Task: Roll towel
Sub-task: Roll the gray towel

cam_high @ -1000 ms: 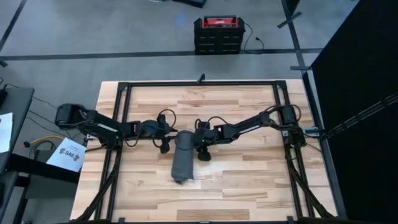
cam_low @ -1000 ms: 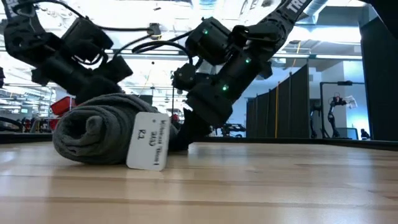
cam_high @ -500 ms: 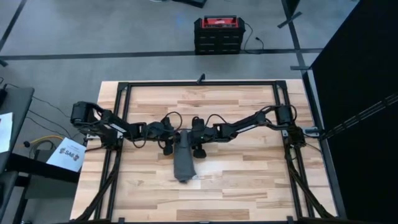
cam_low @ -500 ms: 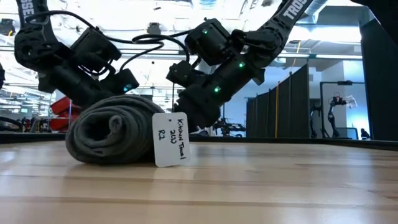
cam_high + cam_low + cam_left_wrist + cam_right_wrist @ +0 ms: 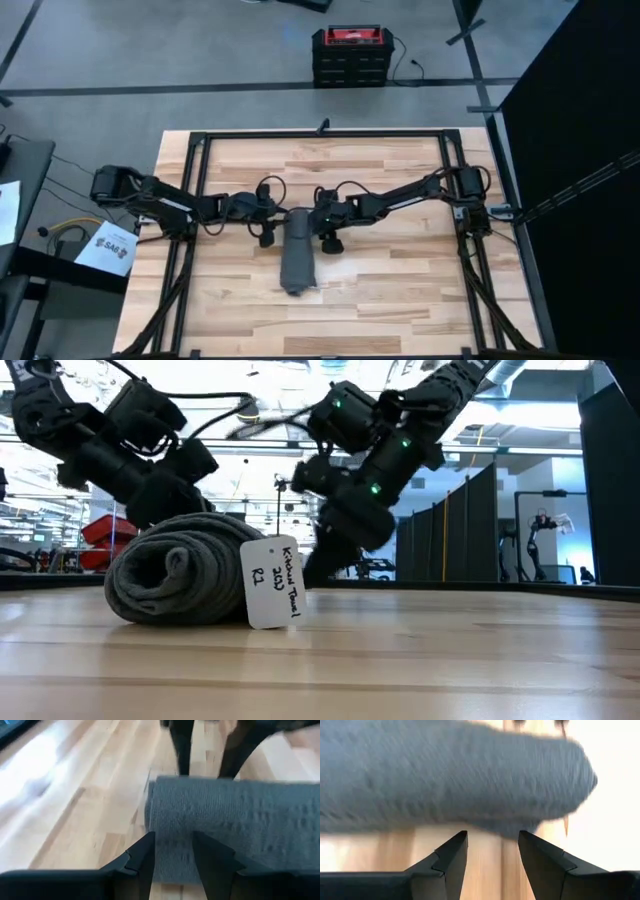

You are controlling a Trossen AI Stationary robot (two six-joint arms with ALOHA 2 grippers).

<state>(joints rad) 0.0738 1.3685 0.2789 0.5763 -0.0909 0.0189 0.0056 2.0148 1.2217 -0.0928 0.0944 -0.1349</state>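
The dark grey towel [image 5: 298, 256] lies rolled up mid-table, its length running near to far and its underside on the wood. In the low view its spiral near end [image 5: 175, 582] faces the camera, with a white handwritten tag [image 5: 272, 584] hanging from it. My left gripper [image 5: 268, 234] is open at the roll's left side, near its far end; in its wrist view the open fingers [image 5: 175, 851] stand before the towel [image 5: 235, 815]. My right gripper [image 5: 328, 240] is open just right of the roll, and wood shows between its fingertips [image 5: 490, 840] below the towel [image 5: 445, 775]. My left gripper has its open fingertips [image 5: 146, 851] right up against the left side of the roll, slanting down from the table's left. Whether they touch the cloth, I cannot tell.
A black frame rail [image 5: 320, 134] runs round the tabletop. Both arms reach in from the left and right edges and meet at the roll. Bare wood lies near [image 5: 330, 320] and far [image 5: 330, 165] of the towel. A red and black box [image 5: 350, 55] stands on the floor beyond.
Both grippers first closed in on the roll from the left and right, then drew back; my right gripper has moved toward the right edge and up. The roll has slid slightly toward the right and straightened. Its tag has shifted right and tilted the other way.
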